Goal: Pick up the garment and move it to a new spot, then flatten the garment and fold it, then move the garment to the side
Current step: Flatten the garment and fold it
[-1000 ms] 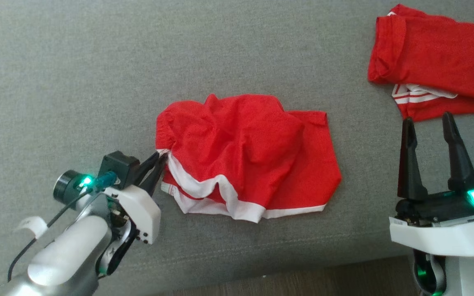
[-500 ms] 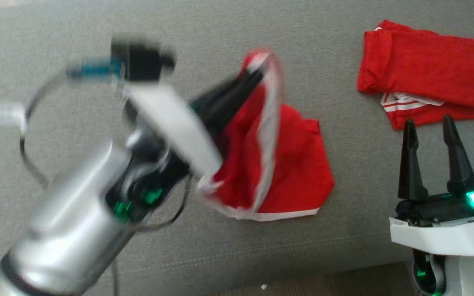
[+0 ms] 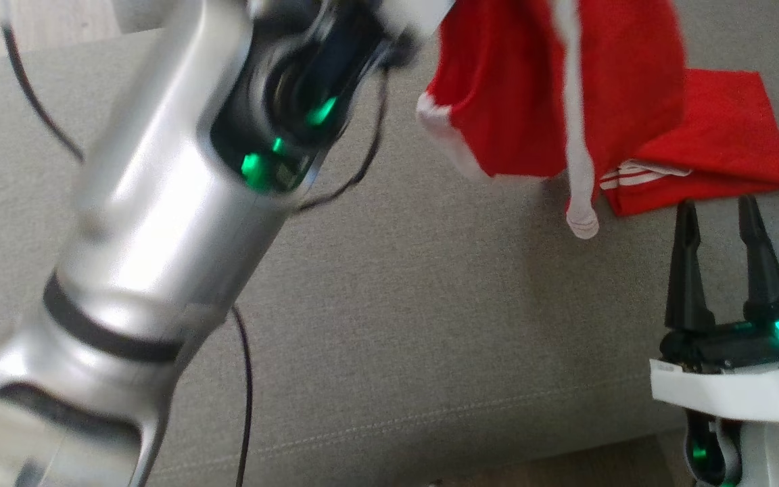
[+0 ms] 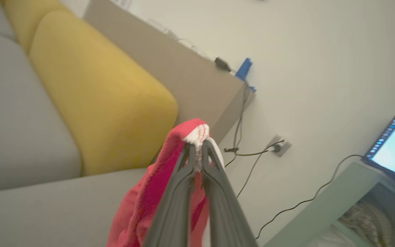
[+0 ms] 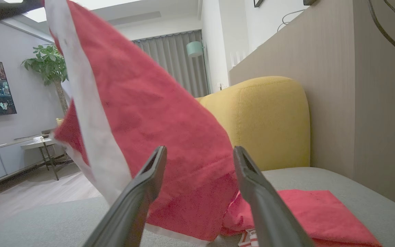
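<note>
garment [image 3: 552, 88], red shorts with white trim, hangs in the air from the left gripper [image 4: 197, 145], above the grey sofa seat [image 3: 396, 325].

left wrist view: both dark fingers [image 4: 177, 192] are pinched together on a white-stitched hem edge. no gap visible at the tips. red cloth bunches over the tips and drapes down the left side of the fingers.

head view: left arm [image 3: 159, 203] is large and blurred across the left half, reaching toward the top edge. the garment drops from the top edge at upper right, with a white trim strip dangling lowest. its lower part overlaps a second red garment [image 3: 721, 135], which lies folded flat on the seat with white stripes at its near edge. can't tell if the two touch.

right gripper [image 3: 714, 206] sits at lower right, fingers spread wide, holding nothing. its tips point at the folded piece, just short of it.

right wrist view: the hanging garment is beyond the open fingers. the folded piece lies on the seat behind it. yellow cushion [image 5: 266, 116] sits further back against a wood-tone panel [image 5: 338, 85].
</note>
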### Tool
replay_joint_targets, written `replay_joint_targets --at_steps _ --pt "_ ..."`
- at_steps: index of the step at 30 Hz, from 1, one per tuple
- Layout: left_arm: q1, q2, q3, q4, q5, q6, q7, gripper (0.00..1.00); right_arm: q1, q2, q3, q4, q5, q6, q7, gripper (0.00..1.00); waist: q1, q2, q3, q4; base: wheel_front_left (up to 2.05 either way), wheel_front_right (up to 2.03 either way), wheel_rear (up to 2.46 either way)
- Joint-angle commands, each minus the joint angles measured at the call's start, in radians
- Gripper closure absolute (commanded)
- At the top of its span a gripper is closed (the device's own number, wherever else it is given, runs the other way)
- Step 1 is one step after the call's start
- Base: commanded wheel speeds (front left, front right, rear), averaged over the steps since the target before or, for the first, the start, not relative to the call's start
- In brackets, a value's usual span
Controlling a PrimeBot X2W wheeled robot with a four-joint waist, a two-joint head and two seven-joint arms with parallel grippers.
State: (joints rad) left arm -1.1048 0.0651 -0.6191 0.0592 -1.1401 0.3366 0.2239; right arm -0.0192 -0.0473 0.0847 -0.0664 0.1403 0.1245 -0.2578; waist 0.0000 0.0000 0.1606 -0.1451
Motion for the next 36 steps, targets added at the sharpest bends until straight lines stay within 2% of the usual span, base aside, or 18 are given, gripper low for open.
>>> replay_joint_targets --at_steps 1,7,11,14,20,24,28,33,34,35,36 --pt "0.048 0.058 0.027 -0.003 0.007 0.010 0.000 1.00 0.007 -0.003 0.016 -0.033 0.015 0.006 -0.004 0.00 0.0000 0.0000 -0.007 0.008 0.00 0.00 0.00" --pt "0.361 0.221 0.030 0.007 0.028 -0.003 -0.082 1.00 0.046 -0.003 0.044 0.003 0.023 0.006 -0.004 0.00 0.0000 0.0000 -0.011 0.044 0.00 0.00 0.00" --pt "0.545 0.322 0.033 0.019 0.070 -0.043 -0.186 1.00 0.055 -0.003 0.103 0.150 0.009 0.006 -0.004 0.00 0.0000 0.0000 -0.001 0.077 0.00 0.00 0.00" --pt "0.631 0.362 0.041 0.039 0.090 -0.070 -0.258 1.00 0.010 -0.003 0.143 0.281 0.024 0.006 0.022 0.00 0.0000 0.0000 0.008 0.098 0.00 0.00 0.00" --pt "0.699 0.377 0.048 0.048 0.098 -0.110 -0.333 1.00 -0.156 -0.003 0.196 0.488 0.114 0.006 0.050 0.00 0.0000 0.0000 0.041 0.132 0.00 0.00 0.00" --pt "0.700 0.370 0.044 0.057 0.102 -0.125 -0.351 1.00 -0.270 -0.003 0.236 0.642 0.216 0.006 0.073 0.00 0.0000 0.0000 0.061 0.151 0.00 0.00 0.00" --pt "0.684 0.357 0.033 0.071 0.110 -0.135 -0.355 1.00 -0.347 -0.003 0.283 0.771 0.246 0.006 0.097 0.00 0.0000 0.0000 0.073 0.173 0.00 0.00 0.00" --pt "0.665 0.346 0.026 0.089 0.116 -0.147 -0.361 1.00 -0.381 -0.003 0.316 0.860 0.270 0.006 0.100 0.00 0.0000 0.0000 0.080 0.192 0.00 0.00 0.00" --pt "0.663 0.344 0.025 0.093 0.116 -0.149 -0.363 1.00 -0.382 -0.003 0.323 0.871 0.275 0.006 0.099 0.02 0.0000 0.0000 0.080 0.194 0.00 0.00 0.00" --pt "0.659 0.343 0.024 0.102 0.120 -0.152 -0.369 1.00 -0.383 -0.003 0.337 0.884 0.287 0.006 0.094 0.09 0.0000 0.0000 0.079 0.198 0.00 0.00 0.00" --pt "0.659 0.343 0.024 0.102 0.120 -0.152 -0.369 1.00 -0.383 -0.003 0.337 0.884 0.287 0.006 0.094 0.09 0.0000 0.0000 0.079 0.198 0.00 0.00 0.00"
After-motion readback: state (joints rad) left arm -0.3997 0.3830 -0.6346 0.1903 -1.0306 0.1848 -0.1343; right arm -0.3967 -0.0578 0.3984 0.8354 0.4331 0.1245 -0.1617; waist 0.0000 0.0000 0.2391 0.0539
